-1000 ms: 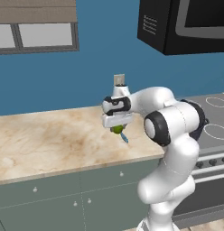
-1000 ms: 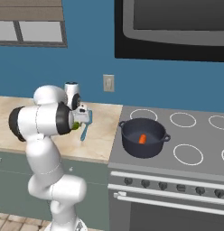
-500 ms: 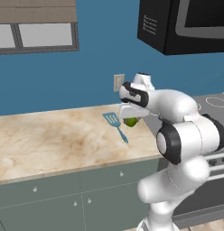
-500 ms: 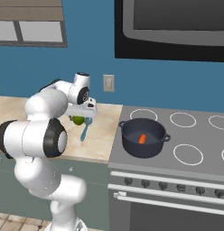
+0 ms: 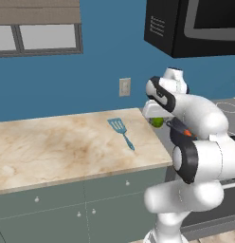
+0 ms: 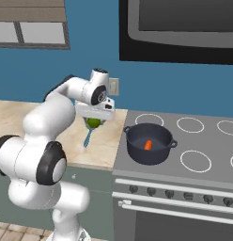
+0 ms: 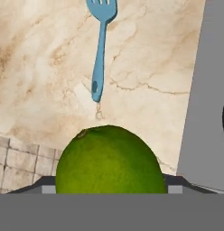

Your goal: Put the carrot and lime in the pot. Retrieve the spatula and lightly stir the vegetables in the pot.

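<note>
Now, lime: the lime (image 6: 93,123) is held in the end effector (image 6: 94,123), up in the air above the counter's right end; in the hand view the lime (image 7: 109,160) is large at the bottom.
End effector: clenched on the lime, the green ball sitting under the white hand; in the left base view the lime (image 5: 158,122) peeks out below the hand, beside the arm's upper link.
Carrot: the carrot (image 6: 148,144) lies inside the pot (image 6: 150,154), orange against the dark floor of it.
Pot: it stands on the stove (image 6: 203,175), on the front left burner, near the counter's edge, well to the right of the held lime.
Spatula: the spatula (image 5: 121,132) lies flat on the counter (image 5: 53,147), head toward the blue wall, handle toward the front edge; apart from the end effector.
Hand view: the spatula (image 7: 100,52) lies on the marble beyond the lime, with the grey stove edge at the right.
</note>
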